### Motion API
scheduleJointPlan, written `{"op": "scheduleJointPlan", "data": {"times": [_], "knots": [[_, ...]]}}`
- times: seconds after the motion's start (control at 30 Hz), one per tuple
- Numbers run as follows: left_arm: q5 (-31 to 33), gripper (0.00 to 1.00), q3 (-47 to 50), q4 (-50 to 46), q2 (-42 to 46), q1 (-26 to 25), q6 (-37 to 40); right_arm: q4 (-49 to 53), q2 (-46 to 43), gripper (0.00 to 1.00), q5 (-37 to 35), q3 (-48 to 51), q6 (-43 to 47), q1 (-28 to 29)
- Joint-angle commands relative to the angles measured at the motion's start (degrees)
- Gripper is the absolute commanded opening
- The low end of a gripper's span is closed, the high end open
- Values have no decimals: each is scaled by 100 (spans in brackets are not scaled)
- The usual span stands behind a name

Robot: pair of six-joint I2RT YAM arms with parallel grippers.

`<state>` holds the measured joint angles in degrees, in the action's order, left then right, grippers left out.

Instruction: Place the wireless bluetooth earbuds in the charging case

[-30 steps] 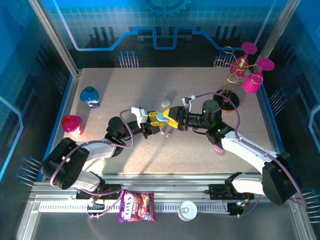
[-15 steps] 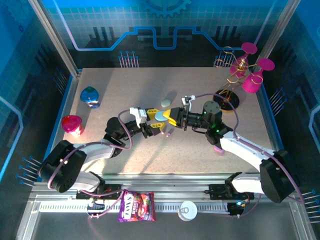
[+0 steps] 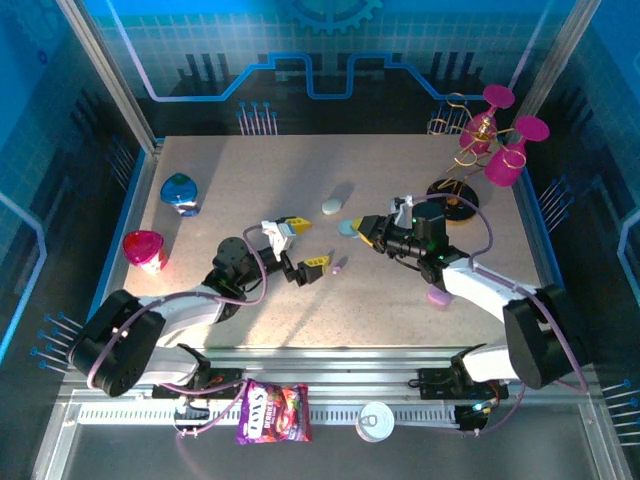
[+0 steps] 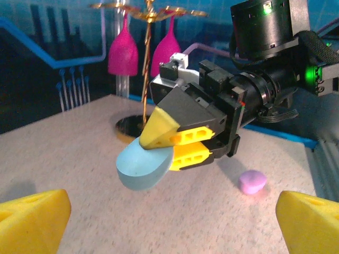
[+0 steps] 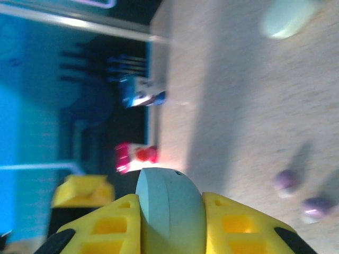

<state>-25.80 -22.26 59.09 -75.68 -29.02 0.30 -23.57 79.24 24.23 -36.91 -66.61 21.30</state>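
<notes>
Left wrist, right pincer (image 4: 159,152) clamped on smooth pale-blue pebble case (image 4: 139,170), left pincer (image 4: 170,226) spread wide.

Watching from my console, the only print I can find is on the purple snack bag (image 3: 273,412) lying on the front rail (image 3: 120,412): bold white letters across its top, too small and blurred for me to read.

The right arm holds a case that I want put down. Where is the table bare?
Bare: the back strip between the blue object and the pale case; the near middle, left of the purple case. Crowded: the centre, around the left gripper, the right gripper with its blue case, and the purple bud.
</notes>
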Motion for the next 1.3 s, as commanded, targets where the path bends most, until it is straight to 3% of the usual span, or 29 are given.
{"op": "scheduleJointPlan", "data": {"times": [0.0, 0.27, 0.6, 0.73, 0.9, 1.27], "knots": [[488, 99, 149, -935, 331, -49, 409, 219, 518, 13, -1135, -282, 990, -59], [963, 99, 237, -1829, 646, -133, 728, -12, 2289, 14, -1531, -1314, 1243, -48], [1035, 99, 238, -2025, 642, -190, 701, 219, 3536, 17, -1909, -2389, 1463, -73], [1003, 99, 179, -2049, 625, -209, 699, 374, 3641, 30, -1979, -2548, 1603, -78], [909, 99, 99, -2063, 599, -219, 730, 616, 3173, 53, -2214, -2320, 1958, -95], [332, 99, -168, -1577, 74, -455, 959, 2732, 487, 100, -3995, -634, 3301, -60]]}}
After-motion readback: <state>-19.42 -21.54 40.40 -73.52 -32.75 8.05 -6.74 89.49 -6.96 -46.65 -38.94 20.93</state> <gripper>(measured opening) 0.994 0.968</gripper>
